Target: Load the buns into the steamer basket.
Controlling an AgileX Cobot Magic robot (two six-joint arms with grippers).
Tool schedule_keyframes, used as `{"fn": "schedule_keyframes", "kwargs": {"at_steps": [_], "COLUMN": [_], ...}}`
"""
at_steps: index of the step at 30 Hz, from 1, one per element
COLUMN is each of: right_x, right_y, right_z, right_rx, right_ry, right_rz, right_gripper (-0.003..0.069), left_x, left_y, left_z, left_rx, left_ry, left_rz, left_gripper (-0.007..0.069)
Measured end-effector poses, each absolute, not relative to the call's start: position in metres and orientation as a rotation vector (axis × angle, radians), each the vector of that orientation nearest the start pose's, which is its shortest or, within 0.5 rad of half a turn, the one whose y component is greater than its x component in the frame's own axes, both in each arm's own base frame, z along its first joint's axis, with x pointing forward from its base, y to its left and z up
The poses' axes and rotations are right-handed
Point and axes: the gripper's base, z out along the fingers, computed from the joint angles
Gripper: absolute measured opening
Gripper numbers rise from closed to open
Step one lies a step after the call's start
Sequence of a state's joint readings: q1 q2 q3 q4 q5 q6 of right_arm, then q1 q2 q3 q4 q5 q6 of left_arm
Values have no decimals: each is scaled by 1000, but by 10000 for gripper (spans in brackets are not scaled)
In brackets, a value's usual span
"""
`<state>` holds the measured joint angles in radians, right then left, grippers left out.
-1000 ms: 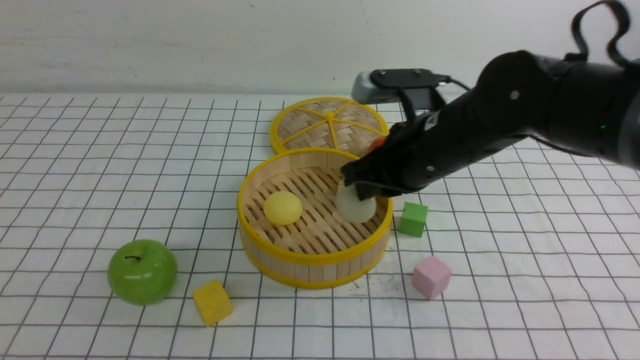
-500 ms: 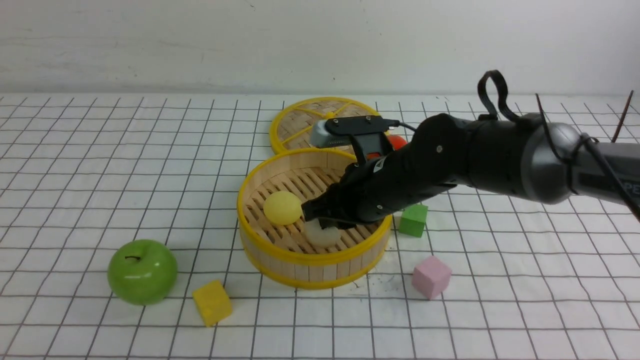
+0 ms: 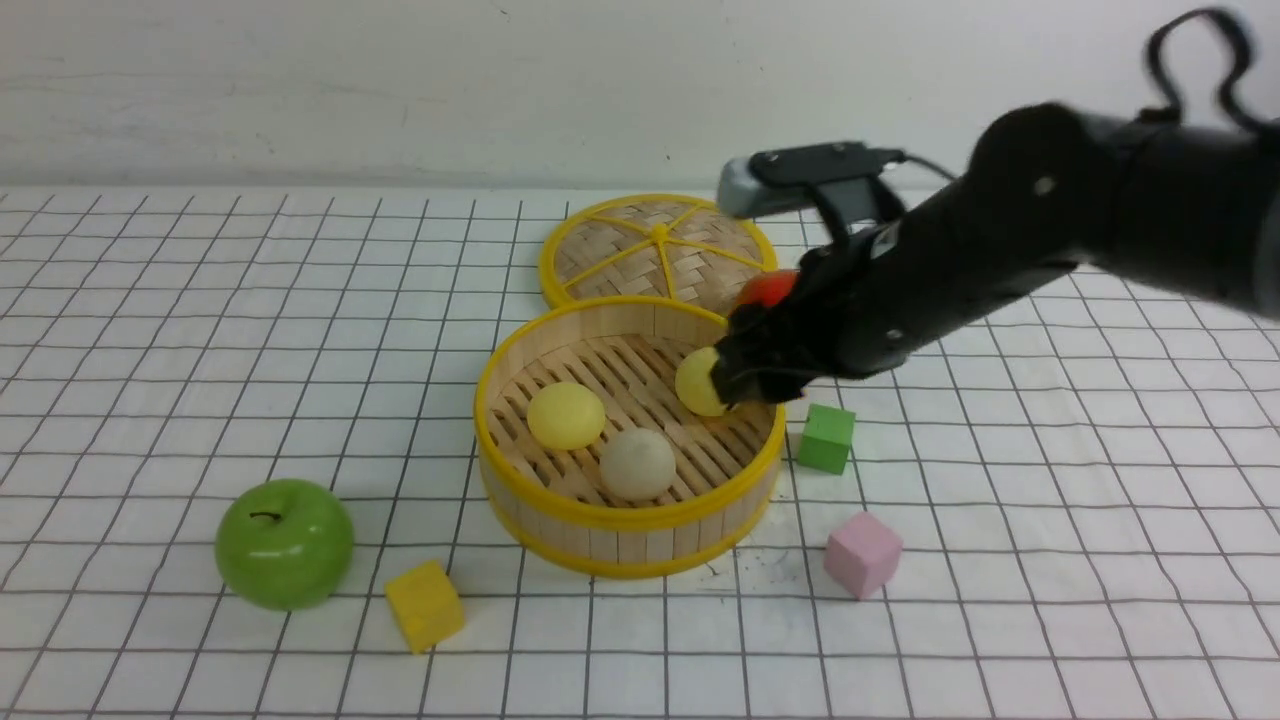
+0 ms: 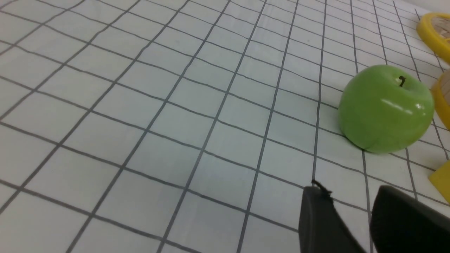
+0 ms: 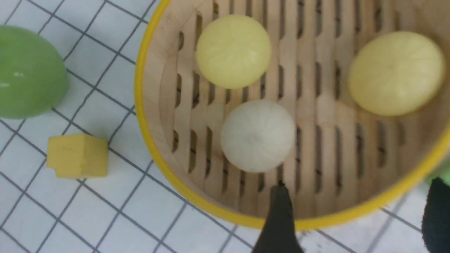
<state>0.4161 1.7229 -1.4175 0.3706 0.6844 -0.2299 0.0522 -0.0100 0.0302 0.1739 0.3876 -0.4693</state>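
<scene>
1. Nearest lie a yellow cube, a green apple to its left and a pink cube off to the right.
2. The left gripper hovers near the apple, its fingers a little apart with nothing between them.
3. The steamer basket holds all three buns: a yellow bun at left, a beige bun nearer, another yellow bun at the far right.
4. The right gripper hangs above the basket, spread wide and empty.
5. Farthest is a woven lid.
</scene>
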Motion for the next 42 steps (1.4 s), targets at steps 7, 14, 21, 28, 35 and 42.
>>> {"fn": "schedule_keyframes", "kwargs": {"at_steps": [7, 14, 21, 28, 35, 42], "right_x": [302, 219, 139, 66, 23, 4], "right_y": [88, 51, 39, 31, 26, 19], "right_z": [386, 433, 423, 414, 411, 404], "right_rx": [-264, -212, -227, -260, -294, -279], "right_ry": [2325, 2225, 2166, 2091, 2058, 2082], "right_rz": [432, 381, 352, 345, 339, 253], "right_gripper": [462, 241, -11, -20, -19, -16], "left_x": [52, 52, 52, 52, 52, 52], "left_y": [9, 9, 9, 9, 9, 9], "left_z": [169, 169, 169, 169, 169, 169], "left_rx": [-382, -382, -382, -382, -382, -382], "left_ry": [1848, 1848, 1848, 1848, 1848, 1848], "left_rz": [-113, -113, -113, -113, -113, -113], "left_gripper": [227, 229, 236, 237, 237, 237]}}
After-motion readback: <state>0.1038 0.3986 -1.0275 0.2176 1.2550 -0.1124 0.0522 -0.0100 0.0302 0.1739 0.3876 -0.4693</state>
